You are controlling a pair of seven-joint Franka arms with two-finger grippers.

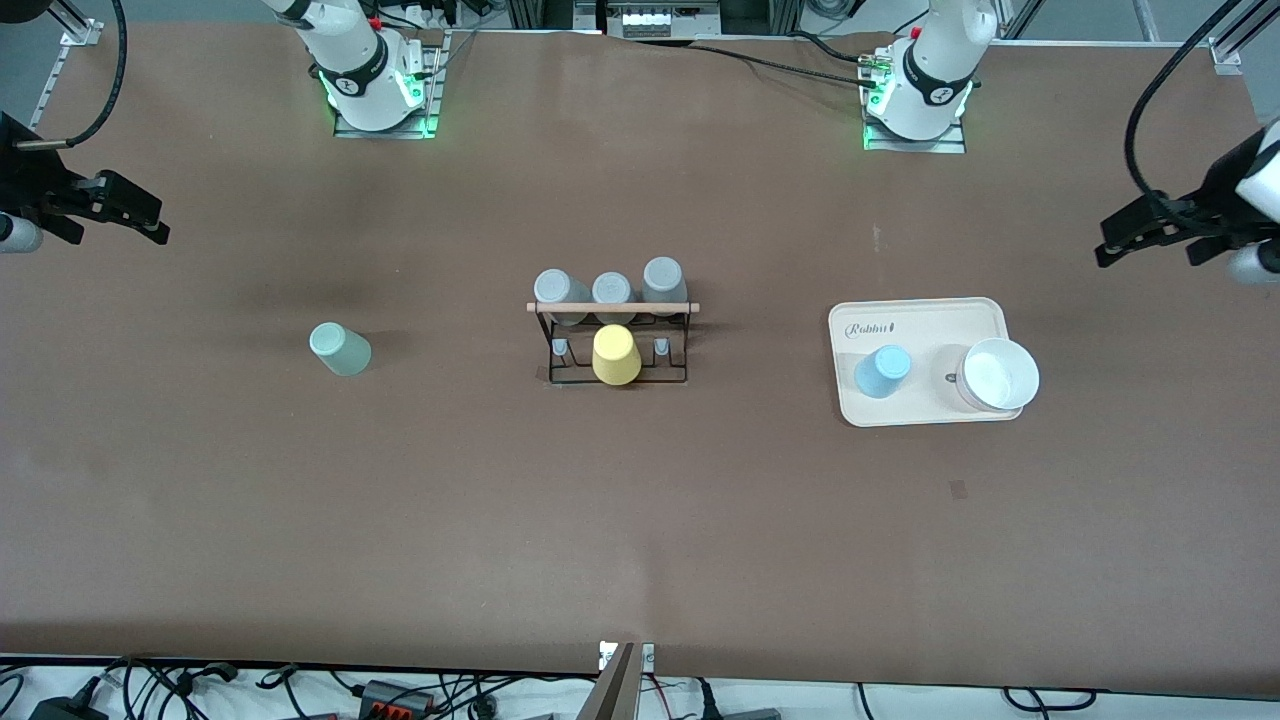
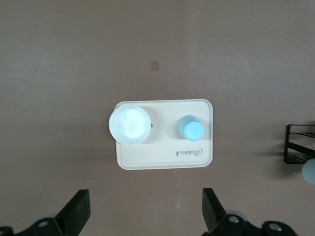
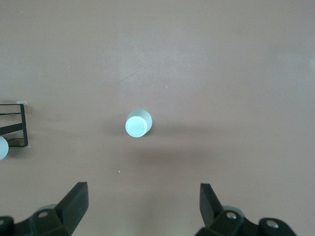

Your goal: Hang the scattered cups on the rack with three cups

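Right wrist view: mint cup point(image 3: 138, 123) stands below the wide-open, empty right gripper point(image 3: 142, 206).

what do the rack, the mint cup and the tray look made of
Rack: thin black metal wire, probably, judging by its slim bent frame, with a pale wooden-looking rod across the top. Mint cup: matte and slightly translucent, likely plastic or silicone; the look leaves that open. Tray: cream, smooth, with rounded corners and a printed word, likely plastic.

Robot lab: bolted arms point(image 1: 350, 70), cabling point(image 1: 200, 690).
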